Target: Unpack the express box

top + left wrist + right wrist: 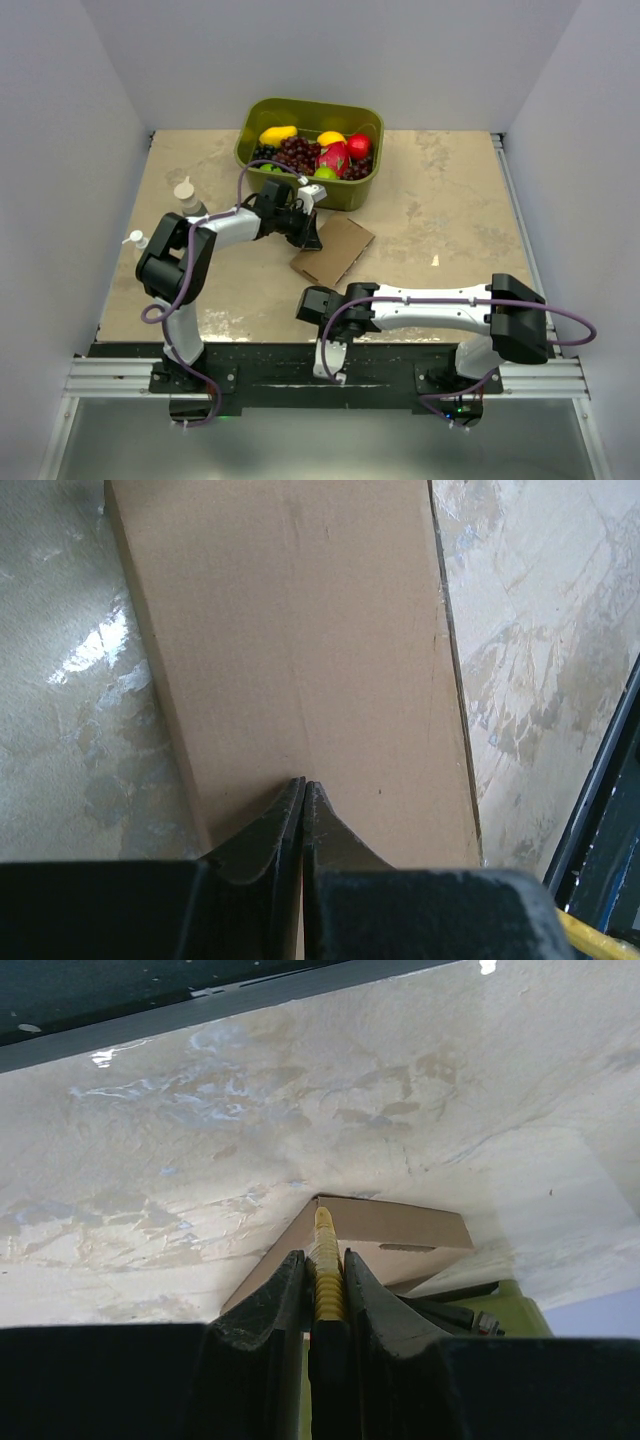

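Two arms work over a mottled beige counter (pixel 440 210), and the express box (pixel 335 250) lies flat near its middle, turned at an angle, just in front of an olive-green tub (pixel 345 192) filled with fruit. The left end effector (pixel 303 785) sits at the middle of the box's left edge. Its fingers are pressed together with only a thin line between them, right over the left side of the plain brown top face. Whether they pinch any cardboard edge cannot be told. The right end effector (pixel 322 1255) hangs low near the front edge of the counter, apart from the box and pointing toward it, and is clamped on a yellow ribbed piece (pixel 324 1228) that sticks out between the fingers. Two small pale bottles (pixel 187 197) (pixel 137 240) stand at the left side.
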